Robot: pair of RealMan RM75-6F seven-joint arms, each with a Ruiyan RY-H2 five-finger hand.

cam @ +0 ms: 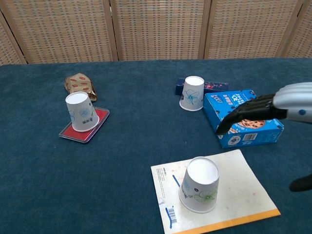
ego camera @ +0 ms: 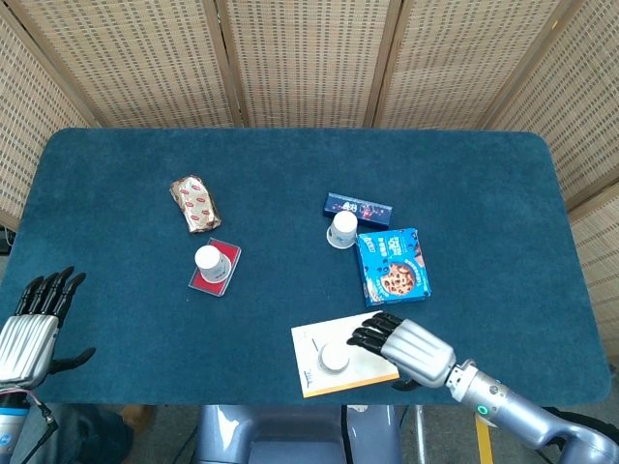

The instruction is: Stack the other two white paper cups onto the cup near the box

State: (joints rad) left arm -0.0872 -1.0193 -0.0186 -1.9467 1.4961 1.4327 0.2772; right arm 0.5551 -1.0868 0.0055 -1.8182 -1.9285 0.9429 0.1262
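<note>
- The right hand point(ego camera: 411, 348) is hovering with its fingers spread and nothing in them, its fingertips pointing at the nearest paper cup point(ego camera: 335, 358), just beside it but not touching.
- That cup is standing upside down on a white sheet with a yellow edge point(ego camera: 366, 333), on the near side of the blue cookie box point(ego camera: 392, 266).
- The cup by the box point(ego camera: 341, 229) is sitting inverted, touching or almost touching the cookie box's far left corner, with a small dark blue box point(ego camera: 358, 208) just behind it.
- The third cup point(ego camera: 208, 258) is resting inverted on a red card point(ego camera: 215, 266), well to the left of the cookie box; a brown snack packet point(ego camera: 194, 204) is lying just beyond it.
- The left hand point(ego camera: 31, 324) is waiting at the table's near left edge, fingers extended and holding nothing, far from the cookie box.
- Everything is lying on a dark blue felt table point(ego camera: 126, 174), and woven rattan screens point(ego camera: 309, 58) are standing behind it.
</note>
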